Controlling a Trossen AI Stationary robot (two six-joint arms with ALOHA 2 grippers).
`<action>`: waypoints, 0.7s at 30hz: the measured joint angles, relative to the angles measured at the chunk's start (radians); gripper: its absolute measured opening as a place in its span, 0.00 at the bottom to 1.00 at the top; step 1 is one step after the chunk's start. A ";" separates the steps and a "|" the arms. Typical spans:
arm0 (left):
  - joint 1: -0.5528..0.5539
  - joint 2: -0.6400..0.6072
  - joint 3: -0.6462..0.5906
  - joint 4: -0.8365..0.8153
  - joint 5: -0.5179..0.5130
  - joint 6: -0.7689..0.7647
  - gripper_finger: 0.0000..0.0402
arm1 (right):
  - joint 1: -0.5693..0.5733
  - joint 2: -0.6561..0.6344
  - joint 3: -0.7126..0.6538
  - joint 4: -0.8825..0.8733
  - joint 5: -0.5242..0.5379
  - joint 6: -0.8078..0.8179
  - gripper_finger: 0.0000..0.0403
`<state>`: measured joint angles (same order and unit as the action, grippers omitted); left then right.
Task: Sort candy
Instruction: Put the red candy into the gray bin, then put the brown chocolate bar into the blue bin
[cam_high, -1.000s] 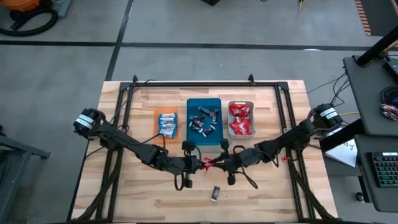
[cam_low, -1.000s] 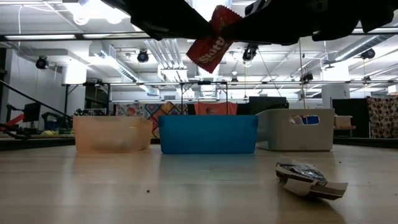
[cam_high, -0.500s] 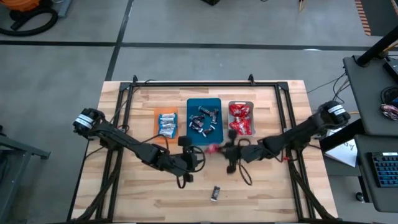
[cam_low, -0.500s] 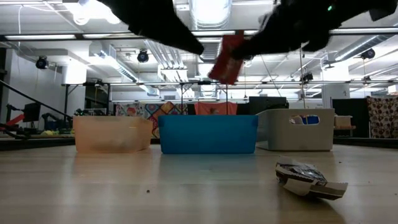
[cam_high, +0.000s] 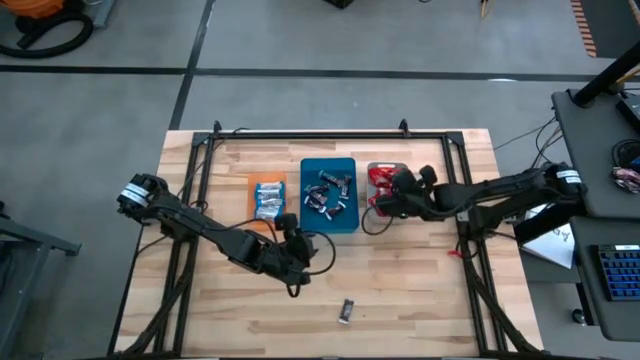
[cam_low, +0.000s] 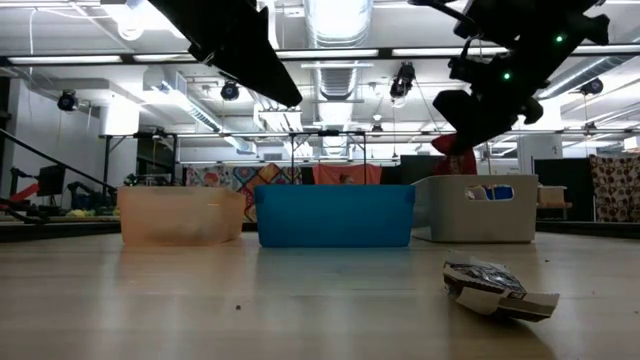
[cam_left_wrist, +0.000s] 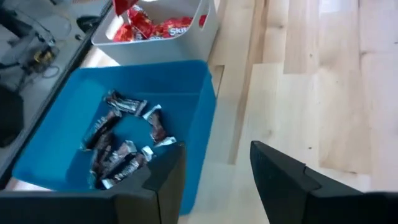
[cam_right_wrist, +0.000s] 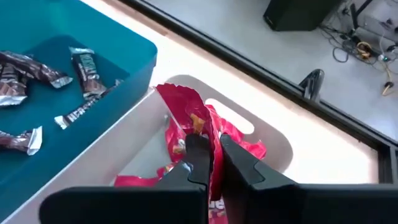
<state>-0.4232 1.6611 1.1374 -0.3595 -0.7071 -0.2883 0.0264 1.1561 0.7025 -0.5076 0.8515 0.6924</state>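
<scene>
- Right gripper (cam_right_wrist: 214, 155) is pinching a red candy (cam_right_wrist: 186, 115), hanging directly above the grey tray (cam_right_wrist: 277, 146).
- Left gripper (cam_left_wrist: 214, 171), fingers parted and empty, is waiting beside the teal tray (cam_left_wrist: 202, 124).
- Dark candy (cam_high: 347, 311) is lying unsorted, well apart from both.

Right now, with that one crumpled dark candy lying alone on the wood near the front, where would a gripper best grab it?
Come straight down from above and pinch the dark candy across its narrow middle. It lies flat on the table, its wrapper ends flared and flimsy, with open wood around it. The left gripper, open near the blue tray, looks nearest.
</scene>
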 joint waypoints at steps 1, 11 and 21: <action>0.000 0.000 0.000 0.000 0.008 -0.012 0.40 | -0.009 0.000 0.000 0.001 -0.014 -0.006 0.03; -0.005 0.000 0.000 0.028 0.018 -0.125 0.40 | -0.014 -0.003 0.002 0.012 -0.022 -0.011 0.21; -0.032 0.045 0.000 0.170 0.091 -0.108 0.40 | 0.022 -0.039 0.019 0.018 -0.077 -0.008 0.38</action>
<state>-0.4557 1.7060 1.1374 -0.1900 -0.6159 -0.3962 0.0483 1.1167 0.7211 -0.4891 0.7748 0.6840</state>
